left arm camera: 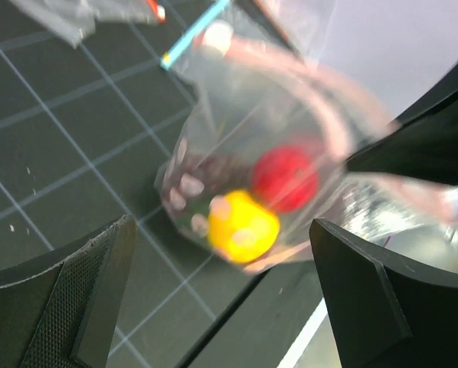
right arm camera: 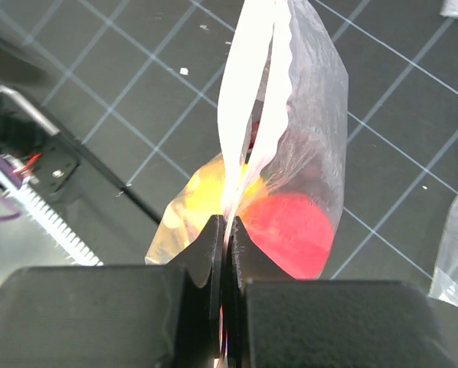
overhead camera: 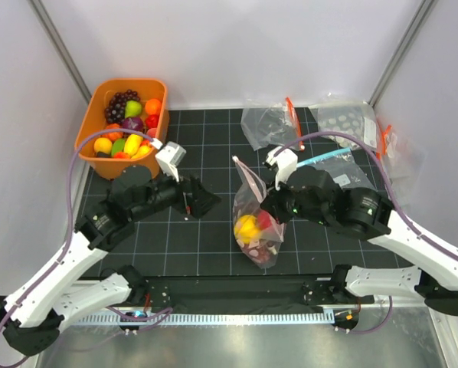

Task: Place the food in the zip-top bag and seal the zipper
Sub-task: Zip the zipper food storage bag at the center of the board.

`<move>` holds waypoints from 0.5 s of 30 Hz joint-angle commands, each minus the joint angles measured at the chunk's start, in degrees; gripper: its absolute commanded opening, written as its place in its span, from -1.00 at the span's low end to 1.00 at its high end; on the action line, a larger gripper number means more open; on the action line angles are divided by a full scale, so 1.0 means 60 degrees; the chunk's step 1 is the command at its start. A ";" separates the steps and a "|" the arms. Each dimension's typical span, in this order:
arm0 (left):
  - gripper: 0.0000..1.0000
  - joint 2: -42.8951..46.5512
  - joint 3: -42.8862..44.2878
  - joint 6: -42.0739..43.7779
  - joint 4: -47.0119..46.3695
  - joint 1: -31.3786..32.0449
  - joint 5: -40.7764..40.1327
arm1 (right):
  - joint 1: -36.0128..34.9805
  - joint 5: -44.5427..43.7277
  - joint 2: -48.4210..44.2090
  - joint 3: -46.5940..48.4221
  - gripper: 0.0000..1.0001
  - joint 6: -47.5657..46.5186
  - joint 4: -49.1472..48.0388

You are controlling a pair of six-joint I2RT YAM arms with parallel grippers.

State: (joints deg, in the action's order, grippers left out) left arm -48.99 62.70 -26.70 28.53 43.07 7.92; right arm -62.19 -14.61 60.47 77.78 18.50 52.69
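Right gripper pressed together on zipper, keeping zip-top bag upright mid-counter, toward near edge. Inside: yellow lemon, red piece (more food sits in orange tub, far-left corner). Left gripper spread, empty, just left of bag. Risk: mouth looks unsealed beyond single pinch; slick film may slip, bag sag, contents spill.

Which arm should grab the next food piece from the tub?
Left, probably: the left gripper is open, empty and nearer the orange tub; the right gripper is shut on the zip-top bag.
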 commanded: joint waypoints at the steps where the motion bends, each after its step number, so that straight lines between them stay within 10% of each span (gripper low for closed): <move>1: 0.99 0.0255 -0.0838 0.0480 -0.0667 -0.0161 0.0978 | -0.0035 0.0750 -0.0483 0.0527 -0.98 -0.0403 -0.0784; 15: 0.99 0.0328 -0.3667 -0.0736 -0.7084 -0.1392 0.4421 | -0.0035 0.2786 -0.1567 -0.0072 -0.98 -0.0286 -0.0769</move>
State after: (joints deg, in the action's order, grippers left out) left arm -47.53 40.29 -29.58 0.01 35.24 27.64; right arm -62.19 -2.31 53.10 76.84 17.69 52.73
